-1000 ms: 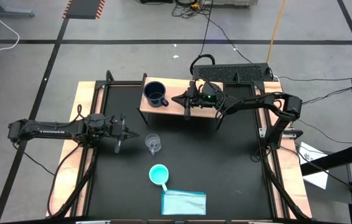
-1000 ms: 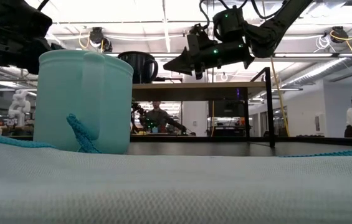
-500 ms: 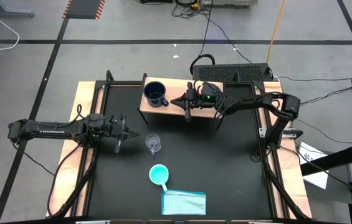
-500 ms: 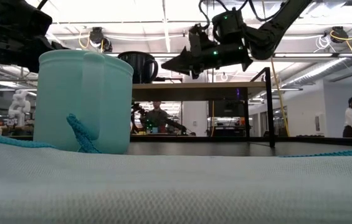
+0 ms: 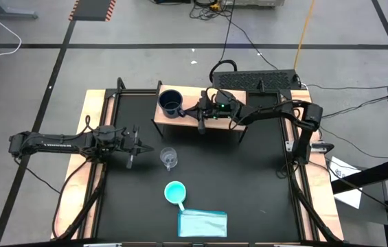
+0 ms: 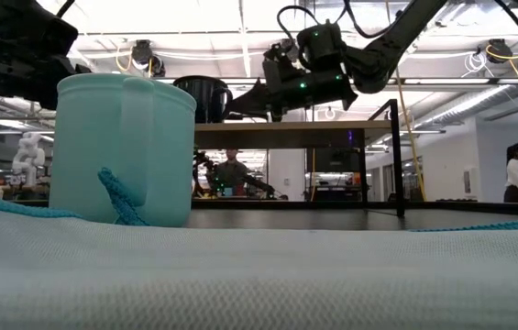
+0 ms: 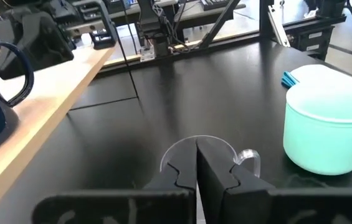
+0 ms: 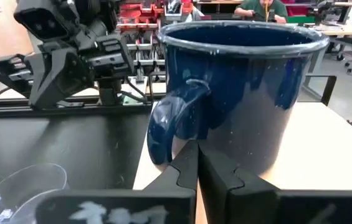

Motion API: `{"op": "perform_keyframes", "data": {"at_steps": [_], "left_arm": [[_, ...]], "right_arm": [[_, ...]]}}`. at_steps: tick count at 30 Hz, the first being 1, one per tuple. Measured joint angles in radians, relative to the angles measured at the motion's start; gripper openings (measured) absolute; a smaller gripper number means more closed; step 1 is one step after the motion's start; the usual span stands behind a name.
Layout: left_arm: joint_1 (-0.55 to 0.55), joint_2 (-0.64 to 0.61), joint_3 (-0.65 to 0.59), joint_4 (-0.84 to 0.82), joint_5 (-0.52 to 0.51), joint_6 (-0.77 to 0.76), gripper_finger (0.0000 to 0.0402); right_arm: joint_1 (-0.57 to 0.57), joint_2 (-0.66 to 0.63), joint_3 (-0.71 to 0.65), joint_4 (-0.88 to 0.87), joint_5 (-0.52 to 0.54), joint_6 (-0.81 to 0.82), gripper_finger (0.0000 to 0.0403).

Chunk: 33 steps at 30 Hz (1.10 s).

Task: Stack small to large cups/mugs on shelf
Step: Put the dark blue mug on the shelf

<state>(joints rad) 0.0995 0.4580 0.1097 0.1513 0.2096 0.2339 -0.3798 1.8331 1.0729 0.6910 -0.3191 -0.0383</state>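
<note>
Large dark navy mug (image 5: 172, 102) upright on light-wood-topped shelf (image 5: 229, 94). Right gripper (image 8: 197, 163) pressed together, just beside mug's handle. Left gripper (image 7: 196, 163) pressed together near small clear glass cup (image 7: 208, 151), partly hiding it. Turquoise mug (image 5: 175, 193) off shelf.

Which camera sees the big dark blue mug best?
The right wrist view: the navy mug fills it, handle and rim clear, standing on the shelf. The high view shows it small from above, the low view as a dark shape, the left wrist view only an edge.

glass cup (image 7: 208, 158) partly hidden behind left gripper (image 7: 196, 163), turquoise mug (image 7: 329, 118) cut off at frame edge
</note>
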Motion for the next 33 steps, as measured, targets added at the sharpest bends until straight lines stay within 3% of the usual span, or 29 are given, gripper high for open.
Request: {"op": "perform_keyframes", "data": {"at_steps": [6, 13, 33], "left_arm": [[0.000, 0.000, 0.000, 0.000, 0.000, 0.013, 0.0020], [0.000, 0.000, 0.000, 0.000, 0.000, 0.016, 0.0003], [0.000, 0.000, 0.000, 0.000, 0.000, 0.012, 0.0017]], "right_arm": [[0.013, 0.000, 0.000, 0.007, -0.050, 0.000, 0.0000], [0.028, 0.000, 0.000, 0.008, -0.052, 0.000, 0.0000], [0.049, 0.000, 0.006, 0.015, -0.082, -0.003, 0.0000]]}}
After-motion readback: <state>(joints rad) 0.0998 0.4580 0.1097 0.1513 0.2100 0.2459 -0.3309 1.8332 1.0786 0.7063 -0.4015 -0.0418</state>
